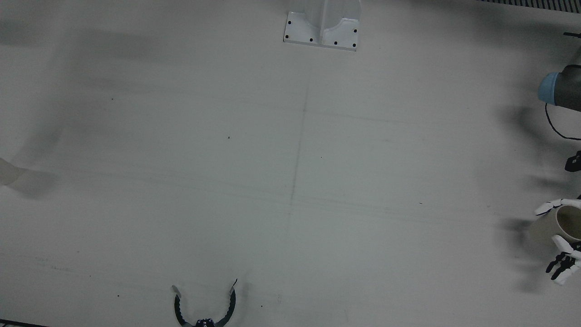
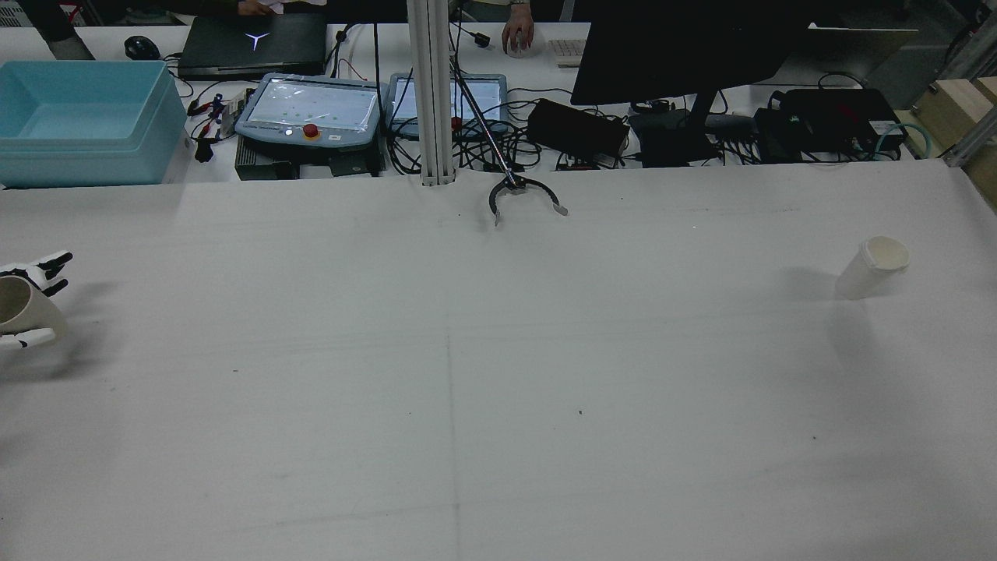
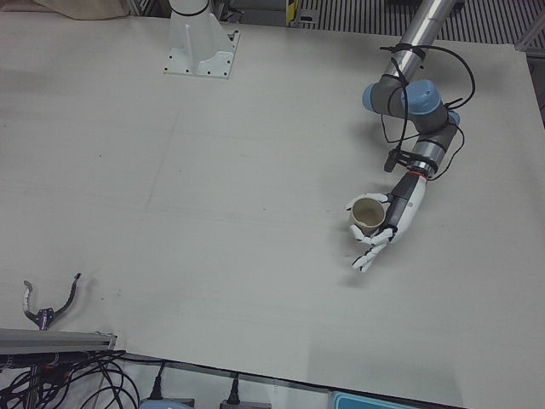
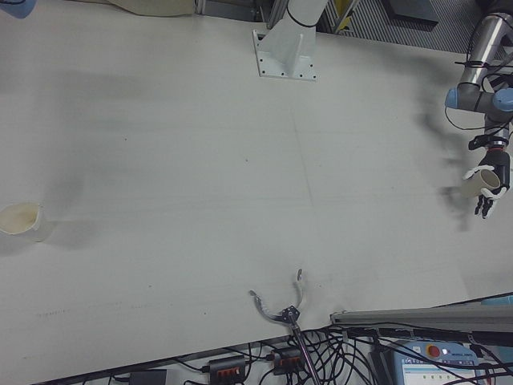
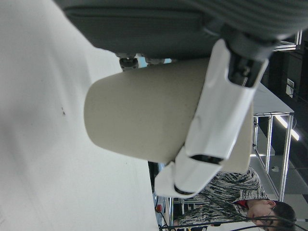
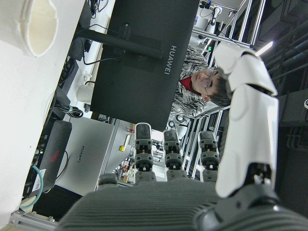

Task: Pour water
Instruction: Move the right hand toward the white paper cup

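Note:
My left hand (image 3: 390, 223) is shut on a beige paper cup (image 3: 367, 214) and holds it above the table near the left side edge, its mouth facing up. The rear view catches this cup (image 2: 17, 308) at its left border, and the front view shows the cup (image 1: 553, 225) at its right border. The thumb (image 5: 216, 120) lies across the cup wall (image 5: 139, 115) in the left hand view. A second, white cup (image 2: 872, 267) stands alone on the right half of the table. My right hand (image 6: 192, 163) is open with fingers apart, and the white cup (image 6: 33, 24) is well away from it.
A black curved tool (image 2: 523, 196) lies at the table's far edge, by a metal post (image 2: 432, 93). Beyond the table are a blue bin (image 2: 86, 117), teach pendants, a monitor and cables. An arm pedestal (image 1: 322, 32) stands at the table's robot side.

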